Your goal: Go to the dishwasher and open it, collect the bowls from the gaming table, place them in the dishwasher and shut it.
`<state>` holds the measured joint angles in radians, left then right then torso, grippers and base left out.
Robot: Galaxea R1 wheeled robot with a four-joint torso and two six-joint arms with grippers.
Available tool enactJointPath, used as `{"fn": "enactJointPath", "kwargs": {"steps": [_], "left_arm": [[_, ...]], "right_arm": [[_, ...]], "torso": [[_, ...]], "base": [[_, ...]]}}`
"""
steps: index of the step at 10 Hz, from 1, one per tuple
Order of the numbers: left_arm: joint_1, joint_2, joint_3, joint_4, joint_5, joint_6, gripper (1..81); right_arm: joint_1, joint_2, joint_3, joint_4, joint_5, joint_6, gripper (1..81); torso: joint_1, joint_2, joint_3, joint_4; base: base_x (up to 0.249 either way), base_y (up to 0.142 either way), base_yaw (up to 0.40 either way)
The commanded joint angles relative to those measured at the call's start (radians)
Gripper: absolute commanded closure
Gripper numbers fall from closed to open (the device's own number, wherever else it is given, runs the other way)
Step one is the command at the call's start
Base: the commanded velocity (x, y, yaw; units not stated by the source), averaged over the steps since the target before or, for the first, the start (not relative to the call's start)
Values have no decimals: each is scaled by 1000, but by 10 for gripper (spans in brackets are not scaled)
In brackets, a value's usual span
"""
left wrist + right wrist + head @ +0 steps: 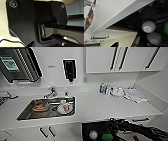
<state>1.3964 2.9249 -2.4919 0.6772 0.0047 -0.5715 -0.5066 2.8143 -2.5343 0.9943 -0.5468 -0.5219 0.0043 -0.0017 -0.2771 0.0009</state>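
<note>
White counter [100,105] with sink [47,109] above the open dishwasher [97,133].

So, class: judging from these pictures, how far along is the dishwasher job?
Done: the dishwasher under the counter stands open, and a white bowl sits upside down in its rack, with a green bowl beside it. In hand: the right arm reaches over the opening. Left: the door is not yet closed.
</note>
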Motion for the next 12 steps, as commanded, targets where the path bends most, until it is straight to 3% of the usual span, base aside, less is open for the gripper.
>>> {"fn": "enactJointPath", "kwargs": {"steps": [1,3,6,8,12], "left_arm": [[-16,-1,7,1,47,4,10],[-16,1,7,1,46,4,10],[-16,7,7,8,46,5,10],[-16,8,7,12,31,5,10],[-16,5,4,10,29,5,10]], "right_arm": [[142,-35,0,35,-108,0,10],[125,-77,6,32,-166,0,10],[19,-259,13,40,-284,-3,10],[-63,-354,31,43,-305,-9,10],[-171,-447,86,116,-317,-62,10]], "torso": [[0,0,0,0],[0,0,0,0],[0,0,0,0],[0,0,0,0],[0,0,0,0]], "base": [[0,0,0],[0,0,0],[0,0,0],[0,0,0],[0,0,0]]}}
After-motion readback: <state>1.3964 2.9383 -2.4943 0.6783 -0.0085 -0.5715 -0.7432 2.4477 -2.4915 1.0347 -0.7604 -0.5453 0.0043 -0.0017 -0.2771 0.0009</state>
